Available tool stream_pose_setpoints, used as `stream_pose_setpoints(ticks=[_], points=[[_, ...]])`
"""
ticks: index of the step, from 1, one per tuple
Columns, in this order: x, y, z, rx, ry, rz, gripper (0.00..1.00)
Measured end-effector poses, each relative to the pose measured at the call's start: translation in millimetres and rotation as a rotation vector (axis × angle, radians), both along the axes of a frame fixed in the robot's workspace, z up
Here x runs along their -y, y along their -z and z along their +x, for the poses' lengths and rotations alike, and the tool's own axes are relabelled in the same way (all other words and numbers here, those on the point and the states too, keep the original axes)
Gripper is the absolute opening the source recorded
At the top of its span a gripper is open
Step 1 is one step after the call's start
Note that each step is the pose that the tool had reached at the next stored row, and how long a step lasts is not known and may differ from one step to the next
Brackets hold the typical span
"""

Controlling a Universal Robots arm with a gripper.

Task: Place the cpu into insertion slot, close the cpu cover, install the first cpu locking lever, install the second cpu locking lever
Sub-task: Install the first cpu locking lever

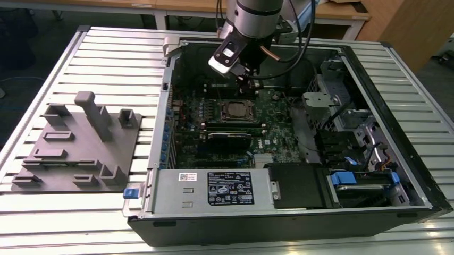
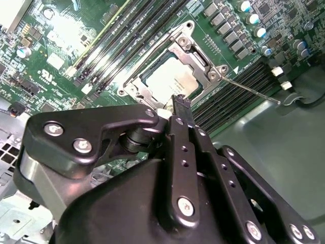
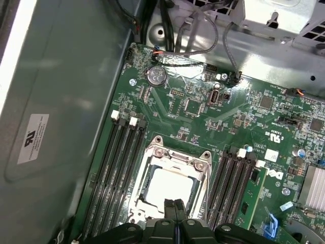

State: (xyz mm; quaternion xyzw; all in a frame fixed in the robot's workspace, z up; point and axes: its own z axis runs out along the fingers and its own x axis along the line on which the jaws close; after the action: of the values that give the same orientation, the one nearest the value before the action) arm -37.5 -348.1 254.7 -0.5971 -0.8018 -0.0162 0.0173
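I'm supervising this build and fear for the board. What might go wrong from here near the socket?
The shut gripper hangs over the edge of the cpu cover; a slight slip may scrape the cpu or the neighbouring memory slots. A thin locking lever juts out over the slots, seemingly unlatched, so the cover might lift or the lever snag.

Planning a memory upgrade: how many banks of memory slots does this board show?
2. One bank runs along one side of the socket, a second bank along the opposite side. The gripper may hide more of the board.
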Motion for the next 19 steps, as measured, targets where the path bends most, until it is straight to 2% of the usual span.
stream_pose_setpoints(ticks=[8,19], points=[[-0.4,0.1,-0.1,0.0,-0.051,0.0,0.11],[-0.9,0.7,-0.7,0.0,-0.063,0.0,0.11]])
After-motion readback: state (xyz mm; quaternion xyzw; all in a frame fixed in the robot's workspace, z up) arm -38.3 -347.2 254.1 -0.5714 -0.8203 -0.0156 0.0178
